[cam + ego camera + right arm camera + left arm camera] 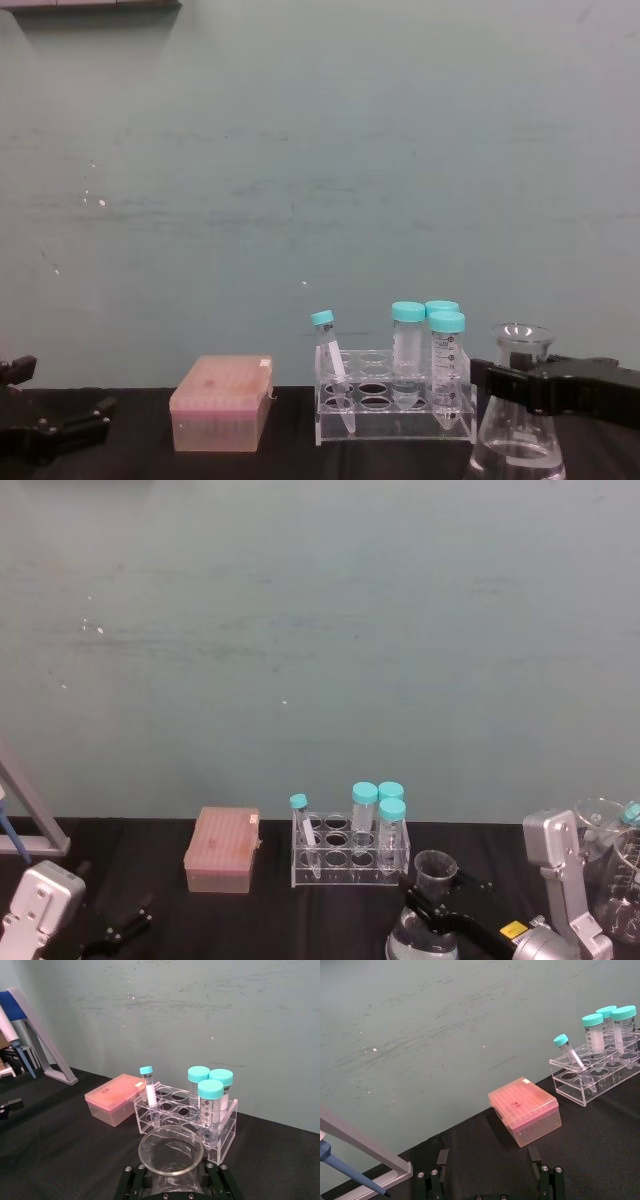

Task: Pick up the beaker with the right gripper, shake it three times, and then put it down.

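The right pincer (520,385) is clenched round the neck of the upright clear glass conical beaker (517,445), near the right front edge of the black worktop (130,845); the left pincer (489,1157) is parked, released.

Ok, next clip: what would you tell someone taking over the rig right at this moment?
Right gripper: shut on the neck of the flask, at the right front of the table, beside the tube rack.
Left gripper: open, parked low at the left, holding nothing.
Done: flask grasped. Whether it is off the table cannot be told.
Left: lift, shake three times, set it down.
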Controlling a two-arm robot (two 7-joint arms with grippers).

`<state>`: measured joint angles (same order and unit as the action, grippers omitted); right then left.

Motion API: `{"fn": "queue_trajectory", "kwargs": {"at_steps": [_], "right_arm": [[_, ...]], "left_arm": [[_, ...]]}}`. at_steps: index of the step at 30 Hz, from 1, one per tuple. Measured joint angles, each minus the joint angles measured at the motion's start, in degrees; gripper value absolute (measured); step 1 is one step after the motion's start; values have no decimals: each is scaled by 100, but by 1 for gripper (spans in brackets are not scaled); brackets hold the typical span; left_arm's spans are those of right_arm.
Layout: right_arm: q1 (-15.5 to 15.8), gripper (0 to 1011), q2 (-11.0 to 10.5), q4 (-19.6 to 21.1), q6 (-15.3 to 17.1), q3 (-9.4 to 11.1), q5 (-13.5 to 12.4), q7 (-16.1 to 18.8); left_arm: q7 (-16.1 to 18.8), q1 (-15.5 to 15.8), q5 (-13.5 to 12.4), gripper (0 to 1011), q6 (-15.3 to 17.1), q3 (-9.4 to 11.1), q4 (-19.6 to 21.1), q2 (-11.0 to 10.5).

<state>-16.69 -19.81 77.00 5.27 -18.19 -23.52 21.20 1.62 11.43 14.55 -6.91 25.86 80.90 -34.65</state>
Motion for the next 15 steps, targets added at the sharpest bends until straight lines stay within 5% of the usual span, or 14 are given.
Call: {"fn": "queue_trajectory", "kwargs": {"at_steps": [3, 15], "right_arm": [[0, 461, -1, 1, 0, 1, -2, -2], [11, 452, -6, 12, -1, 0, -2, -1]], "left_arm": [[0, 0, 0, 1000, 0, 0, 0, 0], [0, 0, 0, 1000, 0, 0, 0, 0]]}}
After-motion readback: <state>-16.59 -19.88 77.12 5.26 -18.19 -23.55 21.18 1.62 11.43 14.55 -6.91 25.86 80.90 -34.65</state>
